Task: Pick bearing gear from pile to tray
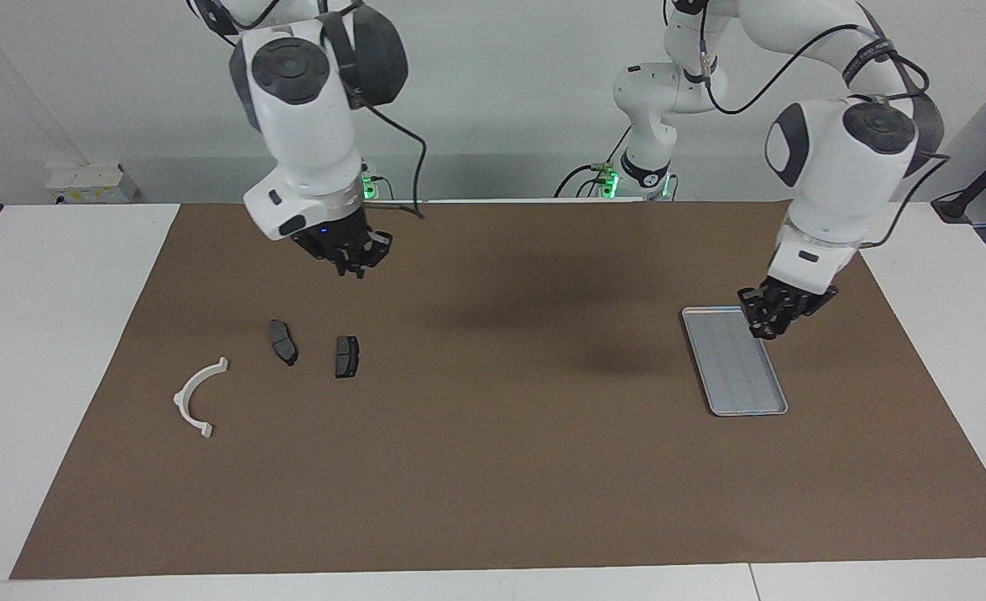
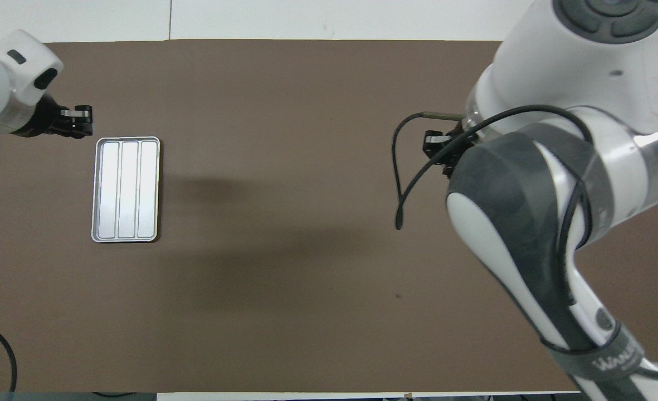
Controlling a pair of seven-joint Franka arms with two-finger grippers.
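Tray [image 1: 735,361] looks empty, so no part delivered yet; 2 brake pads [image 1: 282,341] and white arc [image 1: 199,396] sit on the bench mat toward the right arm's end, arc at 8 o'clock from the pads in the facing view. Left gripper [image 1: 770,315] hangs over the tray's corner, fingers narrow, contents can't tell. Right gripper [image 1: 352,255] is up at 1 o'clock from the pads, fingers shut, nothing seen in them.

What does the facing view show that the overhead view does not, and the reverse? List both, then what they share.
Facing view only: the white arc and two brake pads, lying toward the right arm's end of the mat. In the overhead view the right arm covers that area.
Overhead view only: a tiny dark speck on the mat.
Both: the brown mat, the tray with nothing in it, the left claw up by the tray's rim, and the right claw raised over the mat.
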